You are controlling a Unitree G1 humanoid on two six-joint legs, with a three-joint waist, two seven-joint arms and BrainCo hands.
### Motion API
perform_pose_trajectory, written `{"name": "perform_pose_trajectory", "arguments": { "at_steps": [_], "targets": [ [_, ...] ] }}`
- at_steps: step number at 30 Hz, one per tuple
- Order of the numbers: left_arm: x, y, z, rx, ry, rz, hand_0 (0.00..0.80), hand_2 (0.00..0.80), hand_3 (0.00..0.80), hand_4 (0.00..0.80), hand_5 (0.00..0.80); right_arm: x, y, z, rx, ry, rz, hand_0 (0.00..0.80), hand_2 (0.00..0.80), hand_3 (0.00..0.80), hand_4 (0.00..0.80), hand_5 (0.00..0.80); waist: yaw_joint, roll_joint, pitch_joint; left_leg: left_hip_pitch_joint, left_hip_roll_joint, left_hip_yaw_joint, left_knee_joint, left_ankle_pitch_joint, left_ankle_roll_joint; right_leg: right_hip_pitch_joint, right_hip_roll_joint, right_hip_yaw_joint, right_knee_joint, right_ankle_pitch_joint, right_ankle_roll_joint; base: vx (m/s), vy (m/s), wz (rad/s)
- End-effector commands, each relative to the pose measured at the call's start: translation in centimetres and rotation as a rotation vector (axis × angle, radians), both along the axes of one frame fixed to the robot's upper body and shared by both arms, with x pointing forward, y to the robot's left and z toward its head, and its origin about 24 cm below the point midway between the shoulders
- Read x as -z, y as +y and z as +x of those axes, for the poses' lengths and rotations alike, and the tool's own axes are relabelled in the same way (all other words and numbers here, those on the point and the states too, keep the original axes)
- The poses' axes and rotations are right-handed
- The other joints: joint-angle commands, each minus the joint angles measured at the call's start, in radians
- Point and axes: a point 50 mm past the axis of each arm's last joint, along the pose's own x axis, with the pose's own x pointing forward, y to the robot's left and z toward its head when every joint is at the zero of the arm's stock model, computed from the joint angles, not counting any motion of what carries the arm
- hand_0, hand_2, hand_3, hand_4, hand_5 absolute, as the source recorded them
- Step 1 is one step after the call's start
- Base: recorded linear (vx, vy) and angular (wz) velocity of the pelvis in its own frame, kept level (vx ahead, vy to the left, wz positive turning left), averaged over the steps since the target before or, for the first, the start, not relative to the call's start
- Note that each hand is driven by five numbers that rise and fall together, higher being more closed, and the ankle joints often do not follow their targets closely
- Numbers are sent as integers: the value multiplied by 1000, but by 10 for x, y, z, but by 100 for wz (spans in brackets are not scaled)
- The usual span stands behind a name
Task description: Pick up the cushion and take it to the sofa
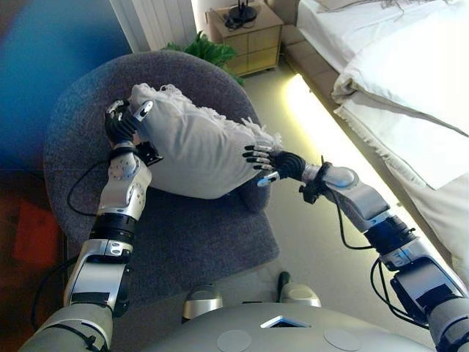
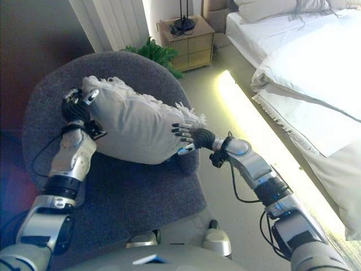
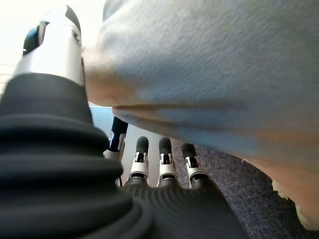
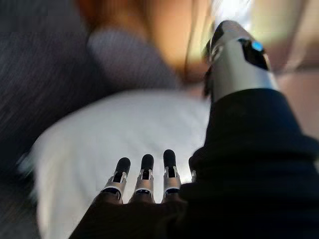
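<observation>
A white cushion (image 1: 194, 147) with a fringed edge rests on the seat of a round grey armchair (image 1: 190, 235), tilted up against its back. My left hand (image 1: 123, 121) presses against the cushion's left end with straight fingers, thumb over the top corner. In the left wrist view the cushion (image 3: 209, 74) lies over my straight fingers (image 3: 162, 159). My right hand (image 1: 271, 163) is open with fingers spread at the cushion's right end, at or just short of touching. The right wrist view shows the cushion (image 4: 124, 139) just past my straight fingers (image 4: 144, 174).
A bed with white bedding (image 1: 396, 81) stands to the right, with a lit strip (image 1: 322, 132) along its base. A wooden nightstand (image 1: 245, 33) and a green plant (image 1: 209, 50) stand behind the armchair. Bare floor (image 1: 308, 242) lies between chair and bed.
</observation>
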Motion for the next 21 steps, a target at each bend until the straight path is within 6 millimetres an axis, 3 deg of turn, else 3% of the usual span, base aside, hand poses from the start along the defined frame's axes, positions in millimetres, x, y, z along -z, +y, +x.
{"name": "perform_pose_trajectory", "arguments": {
  "at_steps": [1,5,7,11,14,21],
  "targets": [
    [-52,4,11,16,-223,135,0,0,0,0,0,-4,-9,-6,-53,-83,9,0,0,0,0,0,27,-43,-23,-96,-12,-6,125,-51,24,-48,-31,-18,146,-128,6,-38,-44,1],
    [-60,-2,11,15,-245,126,0,0,0,0,0,4,-24,3,122,-169,-150,0,0,0,0,0,30,-49,-5,-113,-10,-14,134,-50,21,-63,-27,-11,148,-126,7,-50,-49,0],
    [-66,-8,13,17,-267,116,0,0,0,0,0,-9,-22,18,272,-247,-117,0,0,0,0,0,30,-44,14,-132,-10,-20,141,-48,20,-81,-25,-4,149,-123,2,-141,-7,0],
    [-74,-19,19,12,-316,86,0,0,0,0,0,-36,-4,37,414,-428,-78,0,0,0,0,0,24,-21,55,-167,-12,-32,137,-39,22,-114,-20,7,152,-125,-6,-174,37,-6],
    [-77,-25,22,15,-338,66,0,0,0,0,0,-56,4,40,479,-566,-70,0,0,0,0,0,19,-9,72,-183,-15,-40,138,-36,23,-126,-23,10,155,-127,-8,-87,32,0],
    [-75,-37,24,27,-351,40,0,0,0,0,0,-77,10,42,589,-762,-102,0,0,0,0,0,14,6,80,-195,-19,-45,143,-36,19,-135,-28,9,153,-128,-7,-27,21,5]
  ]
}}
